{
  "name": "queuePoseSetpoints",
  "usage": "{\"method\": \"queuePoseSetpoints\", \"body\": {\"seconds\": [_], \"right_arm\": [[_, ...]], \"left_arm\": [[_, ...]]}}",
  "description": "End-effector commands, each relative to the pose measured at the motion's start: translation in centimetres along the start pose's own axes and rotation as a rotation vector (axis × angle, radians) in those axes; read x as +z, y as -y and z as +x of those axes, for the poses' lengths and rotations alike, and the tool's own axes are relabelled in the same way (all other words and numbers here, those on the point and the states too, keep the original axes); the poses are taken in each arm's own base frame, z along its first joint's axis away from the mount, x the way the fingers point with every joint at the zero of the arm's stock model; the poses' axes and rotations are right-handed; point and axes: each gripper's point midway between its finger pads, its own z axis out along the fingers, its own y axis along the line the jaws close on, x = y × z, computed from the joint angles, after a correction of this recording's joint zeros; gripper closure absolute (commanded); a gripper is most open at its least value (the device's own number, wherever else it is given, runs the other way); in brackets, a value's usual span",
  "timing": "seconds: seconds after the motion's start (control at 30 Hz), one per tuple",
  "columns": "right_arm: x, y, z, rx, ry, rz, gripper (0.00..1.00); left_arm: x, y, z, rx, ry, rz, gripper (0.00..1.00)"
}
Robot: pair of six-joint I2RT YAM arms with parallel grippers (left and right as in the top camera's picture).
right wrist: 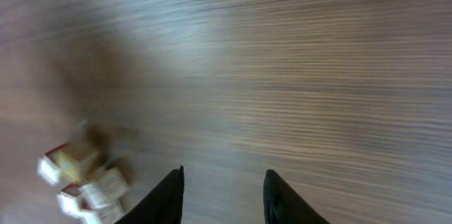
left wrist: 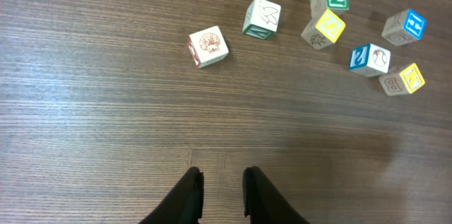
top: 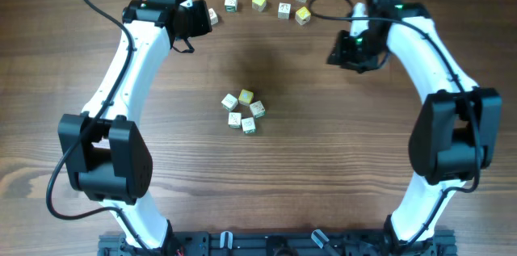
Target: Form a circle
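Up close, the left gripper [left wrist: 221, 174] has its dark fingers parted by a narrow gap, with nothing between them and bare wood beneath. At about twelve o'clock from its tips, well apart, sits a white shell cube [left wrist: 207, 46]. The loose cubes [left wrist: 367, 58] in green, yellow and blue spread from one to two o'clock.

The right gripper [right wrist: 224, 174] is spread wider and is likewise empty. Its view is blurred, with the circle [right wrist: 81, 185] low at about nine o'clock, clear of the fingers.

From overhead, the circle [top: 243, 111] is a tight ring of five small cubes near the middle of the table [top: 323, 167]. The left gripper lies at its eleven o'clock, the right at two o'clock and the loose cubes at twelve.
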Motion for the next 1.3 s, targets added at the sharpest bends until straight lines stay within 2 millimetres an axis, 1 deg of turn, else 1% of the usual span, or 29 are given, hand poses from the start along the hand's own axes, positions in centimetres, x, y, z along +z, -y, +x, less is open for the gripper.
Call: {"method": "queuePoseSetpoints", "body": {"seconds": [0.0,0.03,0.07,0.1,0.13,0.2,0.23,0.27,0.3,0.37,0.4,0.43,0.47,0.5,0.57,0.63,0.67,0.7,0.73,0.77,0.8,0.83,0.9,0.97,1.1,1.17,1.27], "right_arm": [[0.3,-5.9,1.3,-0.135,-0.005,-0.080,0.70],[0.8,-6.9,2.0,-0.168,-0.015,-0.063,0.73],[1.6,-7.6,3.0,-0.213,-0.023,-0.001,0.87],[1.9,-8.0,3.6,-0.237,-0.029,0.030,0.96],[2.2,-8.6,4.3,-0.260,-0.040,0.040,0.96],[2.6,-9.9,5.2,-0.327,-0.053,0.034,0.96],[2.7,-10.1,5.1,-0.353,-0.047,0.033,0.96],[2.7,-10.4,4.6,-0.363,-0.024,0.028,0.96],[2.7,-10.5,3.9,-0.363,0.001,0.020,0.96],[2.5,-10.2,2.8,-0.360,0.041,0.027,0.95],[2.3,-9.4,2.1,-0.349,0.062,0.055,0.94],[2.1,-8.7,1.5,-0.333,0.075,0.068,0.92],[1.9,-8.2,1.1,-0.319,0.079,0.069,0.93],[1.5,-6.9,0.6,-0.292,0.080,0.079,0.92],[0.9,-4.8,-0.1,-0.233,0.081,0.102,0.92],[-0.1,-2.0,-0.7,-0.146,0.080,0.118,0.91],[-0.7,-0.2,-1.1,-0.101,0.081,0.129,0.86],[-1.0,0.8,-1.3,-0.077,0.081,0.135,0.80],[-1.3,1.5,-1.5,-0.060,0.084,0.138,0.72],[-1.6,2.3,-1.8,-0.044,0.090,0.142,0.59],[-1.8,3.0,-2.0,-0.030,0.097,0.152,0.42],[-2.1,3.9,-2.3,-0.013,0.106,0.168,0.00],[-2.4,4.4,-2.8,-0.005,0.125,0.171,0.00],[-2.5,4.3,-3.3,-0.010,0.146,0.166,0.00],[-2.8,3.7,-5.6,-0.038,0.238,0.147,0.00],[-3.1,3.4,-6.7,-0.051,0.282,0.138,0.00],[-3.3,3.1,-7.5,-0.062,0.319,0.130,0.00]], "left_arm": [[-0.6,-1.4,-1.1,-0.028,0.033,-0.025,0.82],[-0.6,-1.6,-1.2,-0.014,0.036,-0.025,0.82],[-0.6,-1.6,-1.1,-0.017,0.029,-0.023,0.95],[-0.6,-1.6,-0.5,-0.015,0.005,-0.021,0.96],[-0.6,-1.4,0.8,0.009,-0.052,-0.003,0.96],[-1.0,-1.4,4.7,0.018,-0.212,0.008,0.96],[-1.4,-1.7,6.7,0.013,-0.292,-0.013,0.96],[-2.3,-2.4,9.7,0.000,-0.422,-0.049,0.96],[-3.0,-2.9,11.6,-0.017,-0.501,-0.073,0.96],[-3.3,-3.4,13.4,-0.049,-0.567,-0.100,0.96],[-2.7,-3.7,14.2,-0.082,-0.578,-0.113,0.96],[-1.6,-3.8,14.7,-0.104,-0.561,-0.114,0.96],[-0.9,-3.7,14.7,-0.107,-0.546,-0.107,0.96],[0.2,-3.6,14.3,-0.098,-0.504,-0.090,0.96],[1.2,-3.2,13.5,-0.087,-0.448,-0.069,0.96],[2.5,-2.6,11.7,-0.075,-0.359,-0.037,0.96],[3.1,-2.4,11.0,-0.069,-0.319,-0.022,0.96],[3.5,-2.3,10.6,-0.065,-0.301,-0.016,0.96],[3.8,-2.3,10.6,-0.065,-0.299,-0.016,0.96],[4.0,-2.3,10.7,-0.065,-0.303,-0.017,0.96],[4.4,-2.4,10.9,-0.066,-0.312,-0.021,0.96],[4.9,-2.6,11.4,-0.068,-0.327,-0.026,0.96],[5.7,-2.8,12.3,-0.092,-0.356,-0.037,0.96],[6.3,-2.6,12.7,-0.086,-0.367,-0.035,0.96],[7.5,-1.8,13.9,-0.062,-0.394,-0.034,0.96],[7.6,-1.3,14.2,-0.050,-0.401,-0.030,0.96],[7.3,-0.6,15.2,-0.030,-0.430,-0.033,0.96]]}}
